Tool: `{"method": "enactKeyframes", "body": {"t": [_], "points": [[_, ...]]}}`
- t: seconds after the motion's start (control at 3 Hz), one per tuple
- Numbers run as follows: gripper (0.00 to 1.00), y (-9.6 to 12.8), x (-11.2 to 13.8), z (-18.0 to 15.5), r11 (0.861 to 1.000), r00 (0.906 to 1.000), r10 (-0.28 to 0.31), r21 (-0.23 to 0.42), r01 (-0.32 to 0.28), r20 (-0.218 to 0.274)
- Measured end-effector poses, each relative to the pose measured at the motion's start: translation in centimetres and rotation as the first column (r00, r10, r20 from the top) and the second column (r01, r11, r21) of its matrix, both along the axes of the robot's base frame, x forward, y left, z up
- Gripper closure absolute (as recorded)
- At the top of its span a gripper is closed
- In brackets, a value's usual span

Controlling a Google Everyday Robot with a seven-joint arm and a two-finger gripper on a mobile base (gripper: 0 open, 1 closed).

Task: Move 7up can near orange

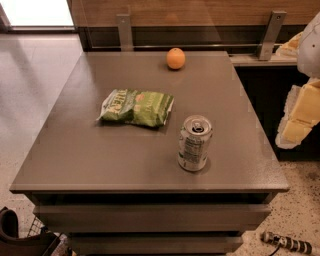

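Right of table (90, 160), pincer (299, 120); 7up can (194, 143) upright.

Claw (298, 119) hangs right of upright 7up can (194, 143).

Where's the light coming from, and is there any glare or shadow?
Camera view: a bright opening top left glares on the floor; the 7up can, chip bag and orange cast soft shadows on the table; the gripper hangs at the right edge, beside the table.

One small silvery-white aluminium 7up can (194, 144), one small round smooth-skinned orange (175, 58), one flat green crinkled chip bag (136, 107), one grey rectangular table (100, 160), one pale gripper (300, 117) at the right edge
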State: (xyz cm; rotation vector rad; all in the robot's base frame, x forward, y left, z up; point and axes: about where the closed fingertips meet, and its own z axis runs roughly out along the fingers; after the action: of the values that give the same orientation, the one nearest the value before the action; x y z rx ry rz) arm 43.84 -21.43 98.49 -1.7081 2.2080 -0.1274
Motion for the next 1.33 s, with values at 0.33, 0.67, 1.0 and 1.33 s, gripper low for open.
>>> {"method": "enactKeyframes", "body": {"t": [0.33,0.67,1.0,1.33], "points": [[0.0,0.0,0.0,0.0,1.0,1.0,0.0,0.0,0.0,0.0],[0.0,0.5,-0.5,-0.4,0.999,1.0,0.005,0.038,-0.005,0.009],[0.0,0.5,-0.6,-2.8,0.977,0.9983,0.056,0.206,-0.058,0.014],[0.0,2.7,-0.9,-3.9,0.916,0.9905,0.136,0.379,-0.133,0.018]]}}
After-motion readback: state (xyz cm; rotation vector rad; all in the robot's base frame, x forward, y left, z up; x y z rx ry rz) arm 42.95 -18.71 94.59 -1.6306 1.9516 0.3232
